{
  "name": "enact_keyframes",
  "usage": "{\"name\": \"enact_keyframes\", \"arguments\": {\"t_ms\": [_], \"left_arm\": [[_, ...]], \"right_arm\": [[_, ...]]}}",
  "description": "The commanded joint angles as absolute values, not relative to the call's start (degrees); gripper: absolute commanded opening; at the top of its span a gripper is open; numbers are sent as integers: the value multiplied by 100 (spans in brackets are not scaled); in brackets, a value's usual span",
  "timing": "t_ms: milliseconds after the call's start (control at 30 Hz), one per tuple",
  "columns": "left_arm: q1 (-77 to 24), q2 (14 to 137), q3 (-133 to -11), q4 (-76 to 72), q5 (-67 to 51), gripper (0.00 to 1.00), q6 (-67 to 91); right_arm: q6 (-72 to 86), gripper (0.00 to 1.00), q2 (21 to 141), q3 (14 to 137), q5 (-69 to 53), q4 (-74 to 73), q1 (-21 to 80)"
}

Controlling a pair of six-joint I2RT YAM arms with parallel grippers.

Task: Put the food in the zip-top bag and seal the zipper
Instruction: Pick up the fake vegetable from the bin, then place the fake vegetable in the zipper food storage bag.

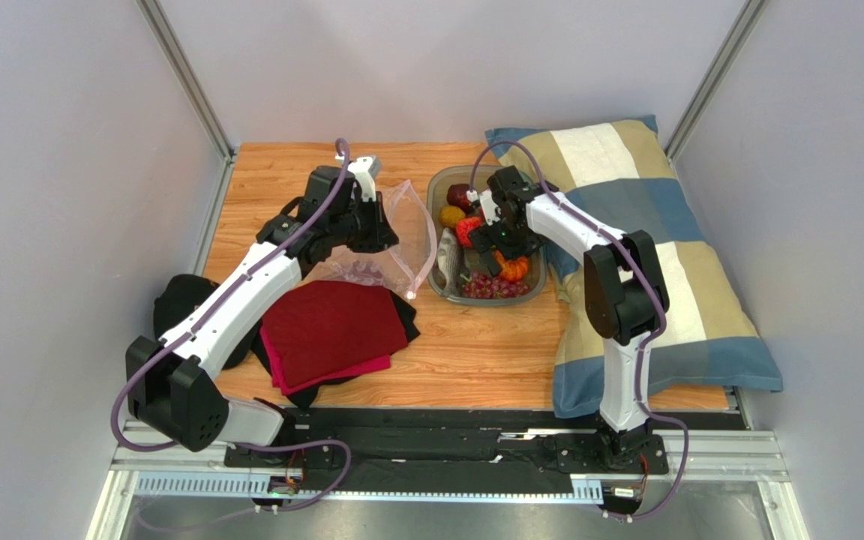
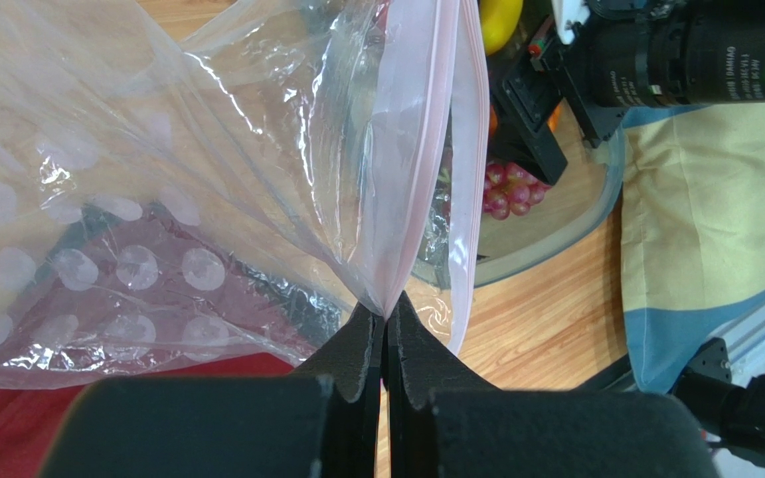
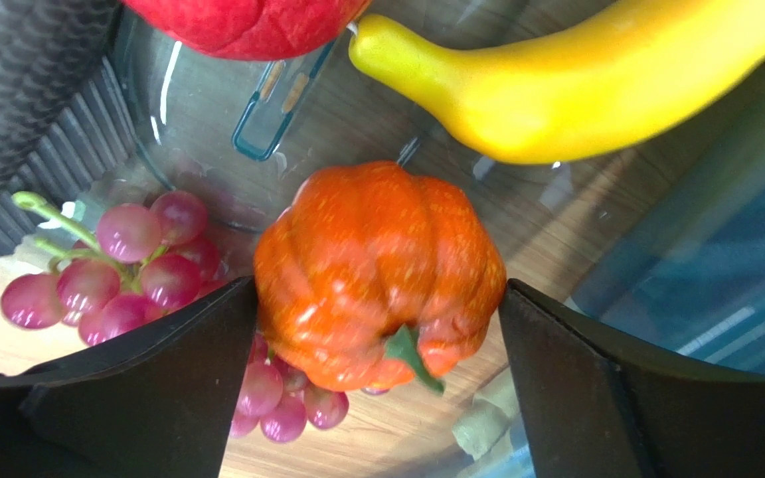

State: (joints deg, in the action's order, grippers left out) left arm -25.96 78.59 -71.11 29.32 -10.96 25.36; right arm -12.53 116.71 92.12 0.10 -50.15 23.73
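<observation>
With the pumpkin between its open fingers, the right gripper hangs above grapes (left gripper clamps zipper).

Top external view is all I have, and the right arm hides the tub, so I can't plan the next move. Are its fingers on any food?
Observer: Yes. The right wrist view shows the right fingers open around the orange pumpkin.
Operator: Does the left arm hold the bag?
Observer: Yes. In the left wrist view the left fingers pinch the bag partway along one side of its mouth, on the pink zipper strip.
Operator: Is the mouth open?
Observer: Yes, the two pink strips spread apart away from the pinch.
</observation>
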Motion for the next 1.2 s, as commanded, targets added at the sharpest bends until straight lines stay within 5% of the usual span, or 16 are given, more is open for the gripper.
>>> {"name": "enact_keyframes", "arguments": {"t_ms": [0,433,600,833,1167], "left_arm": [[-2400,7919,-7321,2812,-1406,0,2794],[-1767,7822,-7664,2490,-3160,0,3295],[-1512,8006,-8015,2154,-3910,0,4094],[-1248,8437,-7884,1198,-5094,0,5342],[-1204,8657,-7542,-138,-5853,0,6606]], "right_arm": [[-1327,86,11734,9588,79,-5070,2408],[-1283,38,10732,10510,-1649,-5282,2215],[-941,36,10547,11512,-2565,-5458,2022],[52,38,9652,11392,-3944,-4309,1881],[555,39,9474,11681,-4430,-3164,2556]]}}
